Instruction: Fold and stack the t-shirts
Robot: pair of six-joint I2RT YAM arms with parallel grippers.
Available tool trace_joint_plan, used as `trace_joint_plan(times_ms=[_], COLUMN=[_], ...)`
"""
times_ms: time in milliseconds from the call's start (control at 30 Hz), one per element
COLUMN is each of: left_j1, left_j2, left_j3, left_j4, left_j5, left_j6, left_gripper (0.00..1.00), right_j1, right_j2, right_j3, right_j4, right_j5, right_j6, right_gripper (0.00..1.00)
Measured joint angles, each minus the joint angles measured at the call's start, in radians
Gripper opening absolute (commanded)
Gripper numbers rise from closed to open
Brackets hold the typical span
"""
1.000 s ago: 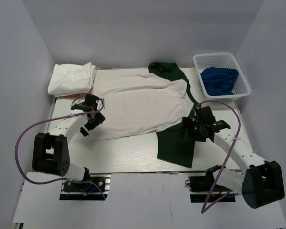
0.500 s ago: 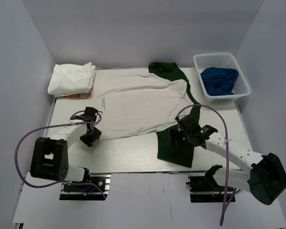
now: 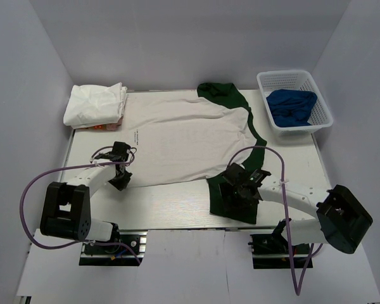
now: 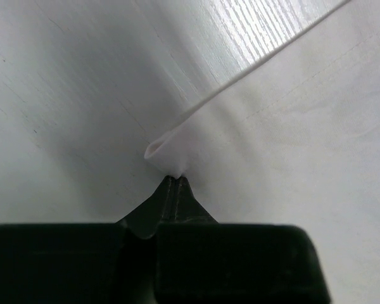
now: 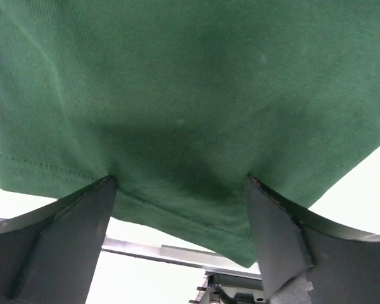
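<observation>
A white t-shirt (image 3: 183, 136) with dark green parts (image 3: 223, 95) lies spread flat on the table. My left gripper (image 3: 121, 179) is at its near left corner, jaws shut on a pinched fold of the white hem (image 4: 166, 151), fingertips together (image 4: 175, 179). My right gripper (image 3: 235, 193) is over the green sleeve (image 3: 231, 206) at the front. It stands open, and both fingers (image 5: 69, 221) press down on the green cloth (image 5: 190, 82) just inside its stitched hem. A folded white t-shirt bundle (image 3: 95, 104) rests at the back left.
A white plastic basket (image 3: 264, 79) at the back right holds a blue cloth (image 3: 291, 106). Something orange (image 3: 98, 127) peeks from under the folded bundle. The table's front edge and metal rail (image 5: 177, 253) lie just beyond the green hem.
My left gripper came down to the shirt's near left corner and shut on the hem. My right gripper moved left and forward along the green sleeve to its front hem, jaws narrowing slightly.
</observation>
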Motion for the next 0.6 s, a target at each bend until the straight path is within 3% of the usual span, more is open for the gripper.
trace_joint_plan(times_ms=[33,67,167,600], left_j1=[0.000,0.000,0.000,0.000], left_j2=[0.000,0.000,0.000,-0.056], left_j3=[0.000,0.000,0.000,-0.003], left_j4=[0.000,0.000,0.000,-0.098], left_j5=[-0.002,-0.003,-0.004,-0.016], left_j6=[0.000,0.000,0.001,0.004], left_gripper=[0.00,0.00,0.00,0.00], right_j1=[0.002,0.003,0.003,0.028], right_j2=[0.000,0.000,0.000,-0.186], right_j3=[-0.001,-0.002,-0.003,-0.022], right_j4=[-0.001,-0.003,-0.028,-0.201], right_j5=[0.006,0.013,0.022,-0.086], right_j6=[0.006,0.011,0.032,0.142], right_gripper=[0.75,0.48,0.00,0.00])
